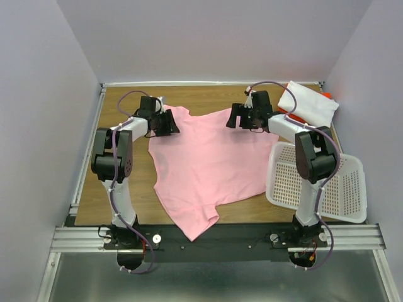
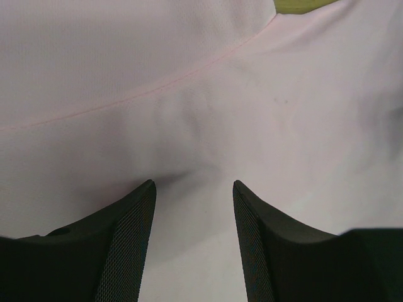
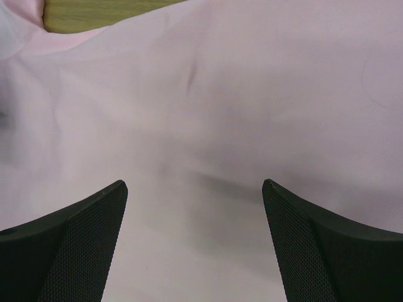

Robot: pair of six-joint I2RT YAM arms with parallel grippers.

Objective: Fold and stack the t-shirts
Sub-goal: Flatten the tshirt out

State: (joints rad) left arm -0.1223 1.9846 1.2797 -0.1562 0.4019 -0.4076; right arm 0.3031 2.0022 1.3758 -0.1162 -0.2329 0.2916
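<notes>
1. Top external view: the pink t-shirt (image 1: 208,163) lies spread open on the wooden table (image 1: 119,104), and both grippers are at its far edge, while its near end runs back toward the arm bases
2. The left gripper (image 1: 165,123) sits low over the shirt's far left corner, with the cloth spreading away to its right and back behind it
3. In the left wrist view its fingers (image 2: 132,233) stand partly apart and clamp nothing. Pink cloth fills the gap between them and everything ahead
4. A shallow pucker lies just in front of these fingertips, and a stitched seam (image 2: 157,88) crosses the cloth farther ahead. Whether the tips press on the fabric cannot be told
5. The right gripper (image 1: 242,116) is over the shirt's far right part, well apart from the left one
6. The right wrist view shows its jaws spread wide and released, with smooth pink cloth under and ahead of them and a soft crease just beyond the tips
7. The white t-shirt (image 1: 308,104) lies in a bundle to the right of the right gripper and slightly beyond it. A sliver of the orange-red t-shirt (image 1: 326,96) peeks out at its edge
8. The white basket (image 1: 352,217) sits behind and to the right of the right gripper, beside that arm
</notes>
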